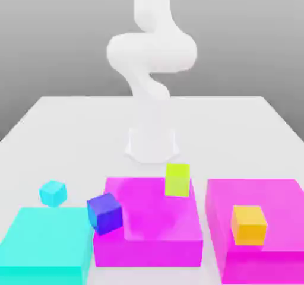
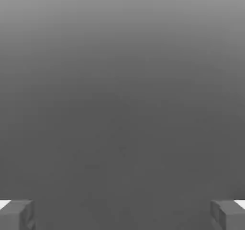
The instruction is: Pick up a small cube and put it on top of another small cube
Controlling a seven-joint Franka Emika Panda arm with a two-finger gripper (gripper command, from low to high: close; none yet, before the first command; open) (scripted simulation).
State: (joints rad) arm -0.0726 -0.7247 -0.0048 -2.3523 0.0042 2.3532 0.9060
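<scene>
The small cyan cube (image 1: 53, 193) sits near the large cyan block (image 1: 44, 242) (same colour), so my claw (image 2: 122, 214), spread wide and empty, might target wrongly.

soft, even, bright light; faint shadows, no glare; edges slightly blurred.

White table (image 1: 71, 123) w/ several coloured blocks near the front edge. Big flat cyan block (image 1: 44, 245) sits at approx 8 o'clock of the scene. Big magenta block (image 1: 148, 230) at 6 o'clock, a yellow-green cube (image 1: 177, 179) on its top far edge. A blue cube (image 1: 105, 213), tilted, is at that block's 9 o'clock edge, betw. it and the cyan block. 2nd magenta block (image 1: 261, 218) at 4 o'clock, orange cube (image 1: 249, 224) on top.
</scene>
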